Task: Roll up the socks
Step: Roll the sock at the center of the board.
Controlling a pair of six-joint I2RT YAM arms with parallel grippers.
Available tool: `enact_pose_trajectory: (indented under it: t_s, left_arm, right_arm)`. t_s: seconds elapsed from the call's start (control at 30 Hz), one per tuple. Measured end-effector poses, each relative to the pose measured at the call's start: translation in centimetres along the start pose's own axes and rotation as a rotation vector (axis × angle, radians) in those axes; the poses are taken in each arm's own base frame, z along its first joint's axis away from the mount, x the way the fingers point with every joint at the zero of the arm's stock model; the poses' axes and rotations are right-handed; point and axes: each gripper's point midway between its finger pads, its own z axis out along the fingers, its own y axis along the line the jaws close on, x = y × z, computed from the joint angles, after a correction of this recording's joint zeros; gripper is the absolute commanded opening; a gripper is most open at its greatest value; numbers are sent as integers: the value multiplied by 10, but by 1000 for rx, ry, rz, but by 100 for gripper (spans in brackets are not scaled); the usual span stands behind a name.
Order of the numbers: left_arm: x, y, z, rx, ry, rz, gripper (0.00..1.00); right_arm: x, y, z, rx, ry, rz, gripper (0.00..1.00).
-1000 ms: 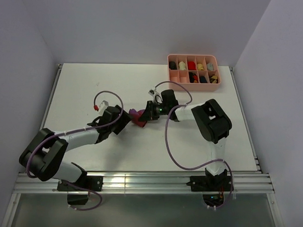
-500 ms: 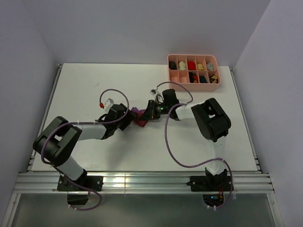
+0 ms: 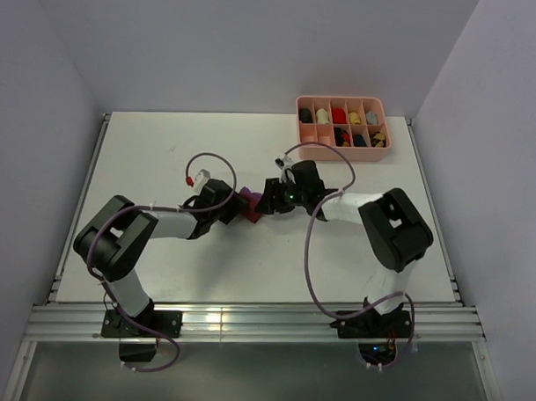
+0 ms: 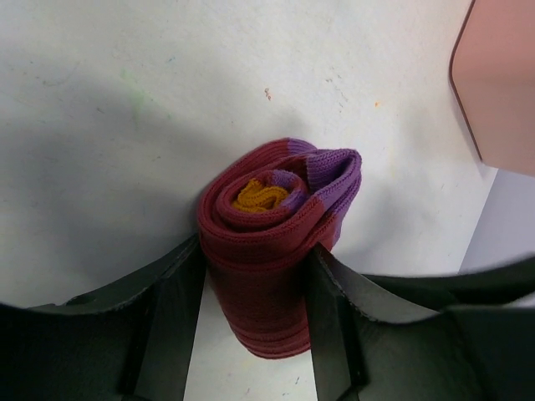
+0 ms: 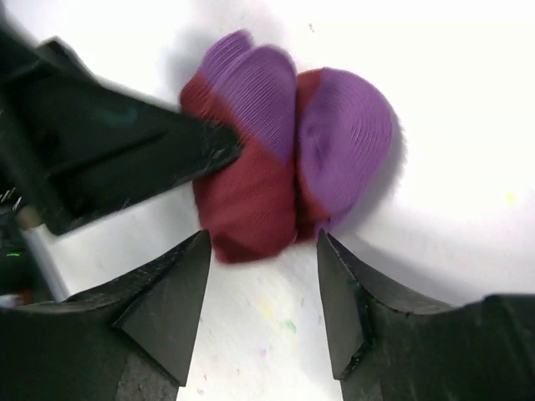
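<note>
The socks lie mid-table as a tight roll, dark red with purple toes and an orange cuff at the core. My left gripper reaches in from the left. In the left wrist view its jaws press against both sides of the roll. My right gripper faces it from the right. In the right wrist view it stands open, with the socks' near end just beyond its tips. One left finger shows there against the roll's side.
A pink divided tray holding several small rolled sock bundles stands at the back right; its corner shows in the left wrist view. Both arms' purple cables loop above the table around the socks.
My left gripper slid right onto the roll and closed on its sides. My right gripper opened, let go of the roll and drew back slightly.
</note>
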Motion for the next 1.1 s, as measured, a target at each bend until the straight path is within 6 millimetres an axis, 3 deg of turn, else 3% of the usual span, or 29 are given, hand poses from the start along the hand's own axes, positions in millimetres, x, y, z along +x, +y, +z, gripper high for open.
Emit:
enact_pose_trajectory:
  t_s: [0.17,0.37,0.47,0.93,1.0,1.1]
  left_arm:
    - [0,-1,1,-6,5,3,53]
    - [1,-2,2,-20,15,8,52]
    - [1,-2,1,-24,18,9,52]
    - [4,-3,1,-25,35,20,53]
    - [4,-3,1,-24,36,20,52]
    - [3,-3,1,-25,37,18,53]
  right_arm:
    - [-9,19,-17,123,-100,-226,65]
    - [5,45,-11,207,-165,-531,65]
    - [17,39,-9,264,-153,-638,65]
    - [23,19,12,416,-148,-890,65]
    - [22,17,14,431,-149,-903,61]
    - [19,13,18,452,-150,-908,47]
